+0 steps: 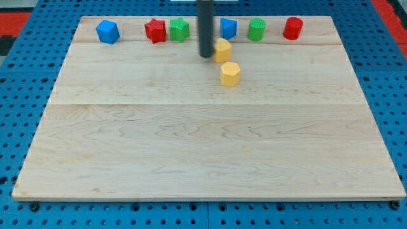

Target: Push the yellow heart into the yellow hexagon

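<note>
A pale wooden table (203, 146) fills most of the view, resting on a blue pegboard (19, 95). There is no gripper on your arm, so nothing opens or closes; it ends in a dark rod coming down from the view's top. My tip (206, 56) sits just left of the yellow heart (222, 49), touching or nearly touching it. The yellow hexagon (230, 74) lies just below the heart, slightly to the view's right, a small gap between them. Along the top edge runs a row of blocks: blue cube (108, 31), red star (155, 30), green star (179, 29), a blue block (229, 27), green cylinder (257, 29), red cylinder (293, 28). Risk: pushing from the left would likely slide the heart rightward past the hexagon, or up into the blue block, because the hexagon lies mostly below.
</note>
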`<state>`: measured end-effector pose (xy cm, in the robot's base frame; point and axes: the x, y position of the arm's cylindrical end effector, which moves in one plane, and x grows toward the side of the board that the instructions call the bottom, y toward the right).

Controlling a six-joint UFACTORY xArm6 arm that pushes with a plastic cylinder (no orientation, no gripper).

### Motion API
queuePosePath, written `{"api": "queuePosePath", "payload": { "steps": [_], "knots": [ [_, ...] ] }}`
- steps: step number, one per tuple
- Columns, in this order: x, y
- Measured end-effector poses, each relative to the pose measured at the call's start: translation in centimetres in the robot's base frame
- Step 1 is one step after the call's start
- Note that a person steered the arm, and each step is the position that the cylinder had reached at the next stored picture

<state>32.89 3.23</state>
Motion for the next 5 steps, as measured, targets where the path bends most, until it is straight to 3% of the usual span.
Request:
{"api": "queuePosePath", "payload": {
  "steps": [2, 3, 4, 5],
  "knots": [
    [-4.6, -4.3],
    [-5.5, 1.4],
    [-3.2, 4.2],
    [-1.7, 0.7]
  ]
}}
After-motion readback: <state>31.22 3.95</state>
